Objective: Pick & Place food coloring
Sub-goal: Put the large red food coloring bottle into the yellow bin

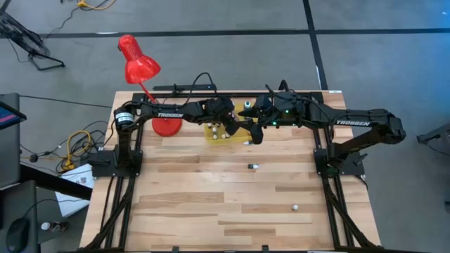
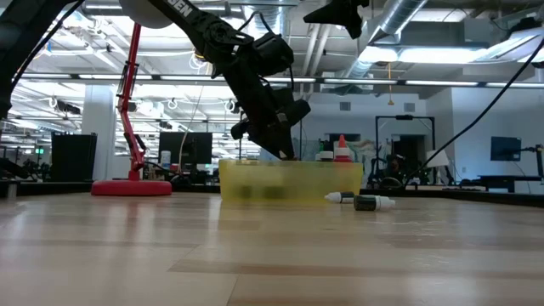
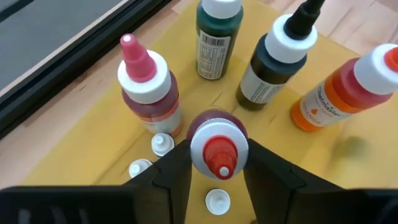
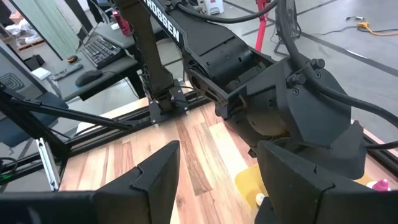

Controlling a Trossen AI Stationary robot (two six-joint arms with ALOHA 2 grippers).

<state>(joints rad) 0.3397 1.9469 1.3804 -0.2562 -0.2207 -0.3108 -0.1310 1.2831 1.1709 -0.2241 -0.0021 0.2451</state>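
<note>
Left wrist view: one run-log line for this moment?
left gripper: fingers around red-capped bottle, over yellow bin | right gripper: open, empty, beside left arm | loose bottles on table

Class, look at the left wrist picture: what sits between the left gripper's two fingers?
A red-tipped, white-capped bottle stands between the left gripper's fingers, in the yellow bin, in the left wrist view.

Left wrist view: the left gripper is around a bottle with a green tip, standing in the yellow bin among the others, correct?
Not quite. In the left wrist view the bottle between the left gripper fingers has a red tip on a white cap, not green. The rest holds: it stands in the yellow bin among the other bottles.
</note>
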